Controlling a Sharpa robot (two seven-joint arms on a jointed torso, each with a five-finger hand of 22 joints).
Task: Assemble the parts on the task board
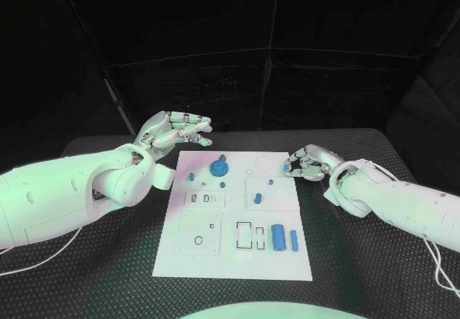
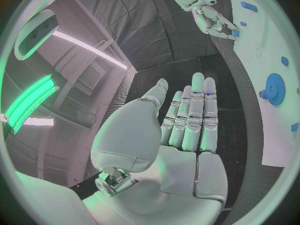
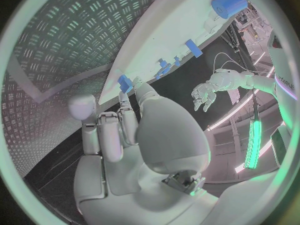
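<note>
Blue gear (image 1: 219,166) on task board (image 1: 234,259) — possibly unobstructed.

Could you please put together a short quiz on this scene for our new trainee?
1. True or false: the left hand holds a blue part.
2. Fill in: the blue gear lies toward the task board's ___ end, as seen from the robot.
3. Which lies at the board's near end? A) the blue gear B) the blue cylinder C) a red screw

Key: 1 false, its fingers are straight and hold nothing. 2 far. 3 B.
</note>
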